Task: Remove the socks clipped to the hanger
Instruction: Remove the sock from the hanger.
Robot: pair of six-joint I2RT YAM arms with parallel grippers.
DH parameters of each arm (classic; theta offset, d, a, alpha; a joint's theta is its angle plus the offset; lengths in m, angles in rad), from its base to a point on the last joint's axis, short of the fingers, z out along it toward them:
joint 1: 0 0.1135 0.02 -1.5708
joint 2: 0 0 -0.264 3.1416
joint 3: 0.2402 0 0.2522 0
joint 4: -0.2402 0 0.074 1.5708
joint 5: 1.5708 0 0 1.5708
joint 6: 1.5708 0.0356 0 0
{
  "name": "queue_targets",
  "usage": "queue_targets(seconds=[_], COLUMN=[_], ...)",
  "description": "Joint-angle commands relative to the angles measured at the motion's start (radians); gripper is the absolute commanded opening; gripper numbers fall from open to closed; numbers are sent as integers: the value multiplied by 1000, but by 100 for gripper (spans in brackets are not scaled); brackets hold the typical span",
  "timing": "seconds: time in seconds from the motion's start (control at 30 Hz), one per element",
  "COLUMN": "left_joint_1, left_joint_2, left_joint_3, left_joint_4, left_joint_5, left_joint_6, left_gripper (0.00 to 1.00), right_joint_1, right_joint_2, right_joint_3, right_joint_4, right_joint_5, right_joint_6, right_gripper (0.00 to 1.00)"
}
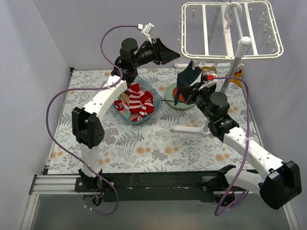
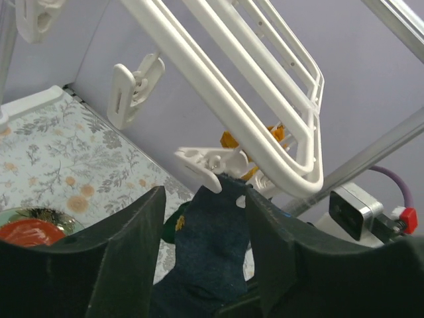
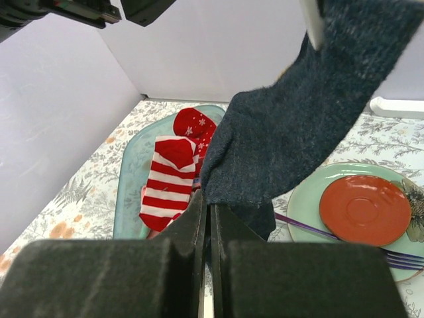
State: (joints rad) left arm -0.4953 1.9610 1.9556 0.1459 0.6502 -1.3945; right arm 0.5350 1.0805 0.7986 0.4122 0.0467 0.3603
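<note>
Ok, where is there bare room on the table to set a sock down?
The near strip of the mat, between the tub and the arm bases, is bare; so is the far left corner. Crowded: the middle, with tub, plate, hanger foot and the right hand gripping the navy sock.

The white plastic hanger (image 1: 216, 52) (image 2: 218, 89), a rectangular rack of parallel bars with small dangling clips, sits level, raised above the surface at the far right. A dark navy sock (image 1: 187, 79) (image 2: 212, 245) (image 3: 298, 126) is pinned by its top edge in one clip and stretches down at a slant. A mustard yellow sock (image 1: 237, 76) (image 2: 228, 140) shows partly behind the bars. A red-and-white striped sock (image 1: 139, 103) (image 3: 165, 192) and a red sock (image 1: 134, 90) (image 3: 195, 126) lie heaped in the blue tub (image 1: 158, 100).
</note>
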Motion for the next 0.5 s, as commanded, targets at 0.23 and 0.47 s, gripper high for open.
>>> queue_targets(seconds=[0.23,0.47], left_joint_1=[4,1], left_joint_2=[-270,-436], left_joint_3=[-246,-578], left_joint_4=[35,152], left_joint_5=[52,58], left_joint_6=[101,160], left_gripper=[58,59], right_joint_1=[3,8], right_joint_2=[-4,25], right_joint_3=[97,171], right_joint_4=[-42,-102], right_joint_5=[-82,-102], right_joint_6=[-3,8], right_gripper=[1,1])
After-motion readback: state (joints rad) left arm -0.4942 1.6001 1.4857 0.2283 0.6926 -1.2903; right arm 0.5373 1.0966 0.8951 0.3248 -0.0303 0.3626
